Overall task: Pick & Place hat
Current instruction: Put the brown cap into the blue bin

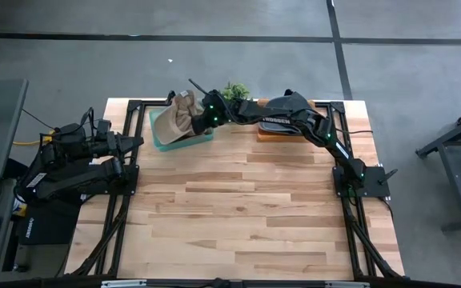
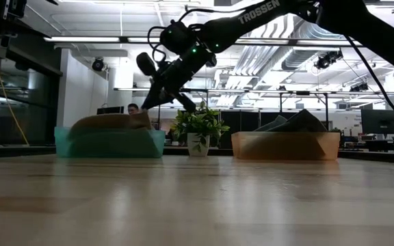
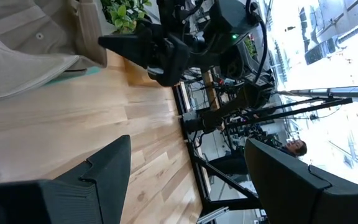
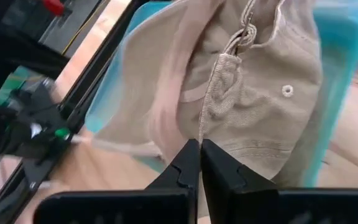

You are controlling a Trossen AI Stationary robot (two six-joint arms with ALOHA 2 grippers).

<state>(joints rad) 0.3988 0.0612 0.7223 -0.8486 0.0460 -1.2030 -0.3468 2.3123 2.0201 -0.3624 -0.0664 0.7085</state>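
A tan hat lies in a teal bin at the table's far left; in the low view the hat rests on the bin's inside and rises just over the rim. My right gripper reaches across from the right, slanting down over the hat. In its wrist view the shut fingers point at the hat's crown. My left gripper waits open at the table's left edge, clear of the bin, its fingers spread wide. My right gripper's shut fingertips stand close over the top of the hat's crown, coming from above and slanting toward the table's left. Nothing shows between the fingers. Whether the tips touch the cloth, I cannot tell.
A small potted plant stands right of the teal bin at the far edge. An orange bin with dark items sits right of the plant, under my right arm. Bare wooden tabletop stretches toward the near edge. A person sits beyond the table.
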